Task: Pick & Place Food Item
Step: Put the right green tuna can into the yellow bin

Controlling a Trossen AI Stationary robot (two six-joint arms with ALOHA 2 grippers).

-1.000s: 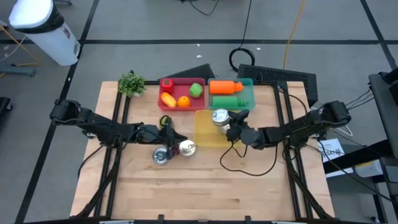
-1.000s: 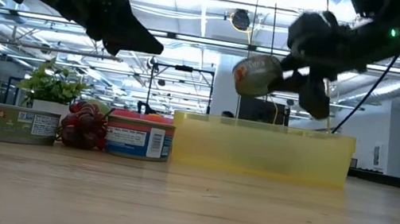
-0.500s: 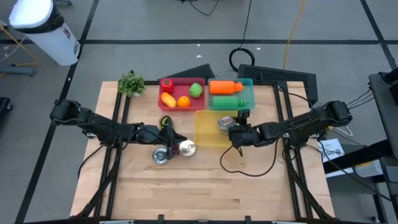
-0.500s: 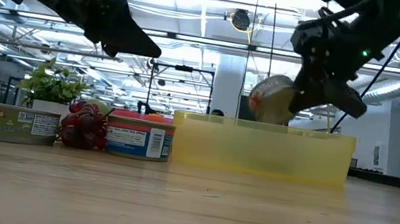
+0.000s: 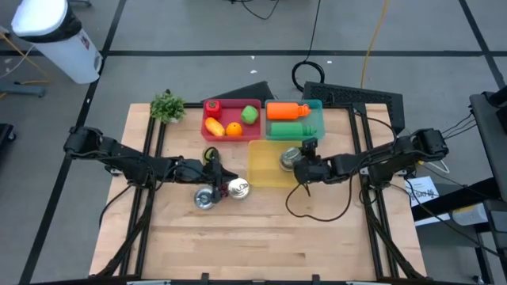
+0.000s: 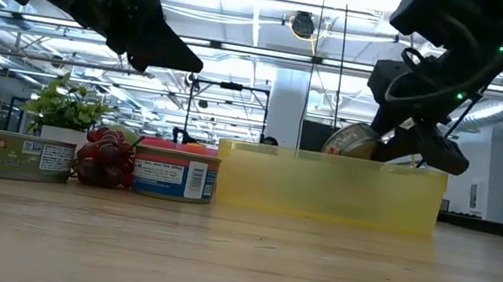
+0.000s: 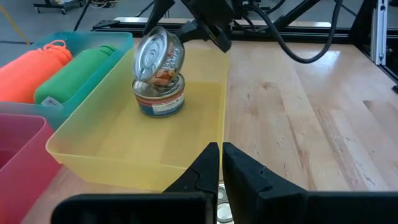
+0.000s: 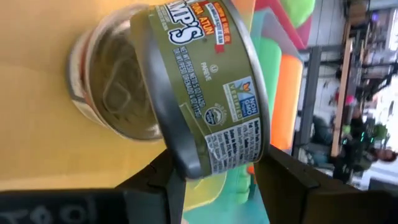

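Now: right gripper [image 5: 302, 164] clamped on a tilted can [image 7: 159, 55], held over a second can [image 7: 160, 98] in the yellow tray [image 7: 124, 152] | left gripper [image 5: 215, 179] closed, empty | two cans [image 6: 3, 153] and grapes [image 6: 105, 158] left on table | release pending.

The light wooden table [image 5: 261, 237] carries a small potted plant [image 5: 167, 105] at its far left, then a red tray [image 5: 230, 120] and a teal tray [image 5: 295, 120] side by side. A yellow tray [image 5: 264, 165] sits before them. Two cans [image 5: 205, 198] [image 5: 238, 188] and red grapes [image 6: 107, 159] lie left of it.
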